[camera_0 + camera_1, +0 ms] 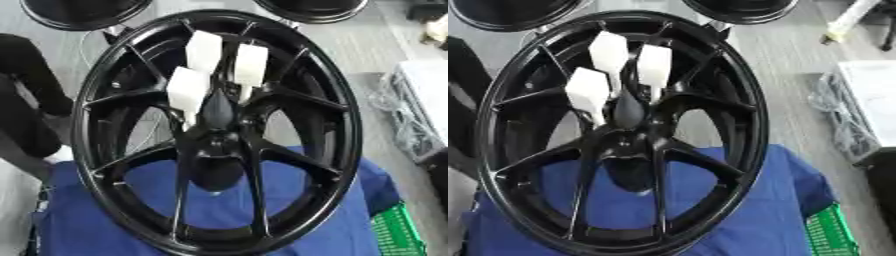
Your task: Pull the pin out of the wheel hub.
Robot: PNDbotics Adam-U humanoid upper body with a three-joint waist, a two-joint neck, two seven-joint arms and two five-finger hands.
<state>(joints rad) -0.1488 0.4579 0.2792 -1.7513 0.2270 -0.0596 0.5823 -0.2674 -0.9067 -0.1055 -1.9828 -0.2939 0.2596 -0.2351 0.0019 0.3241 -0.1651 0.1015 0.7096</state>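
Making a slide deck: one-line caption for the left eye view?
Black spoked wheel on blue cloth, three white blocks standing in its hub; no hand in view.

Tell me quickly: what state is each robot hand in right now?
Left hand: not in view, so its state cannot be told.
Right hand: not in view, so its state cannot be told.

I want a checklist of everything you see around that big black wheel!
Surface: blue cloth under the wheel's lower part.
Job's things: black spoked wheel; three white blocks stick out near its hub; which is the pin, cannot tell.
Clutter: green crate at lower right.
Hands: nothing seen.
Cables: grey bundle at right, maybe cords.
Surroundings: grey floor; two round black things at the top.
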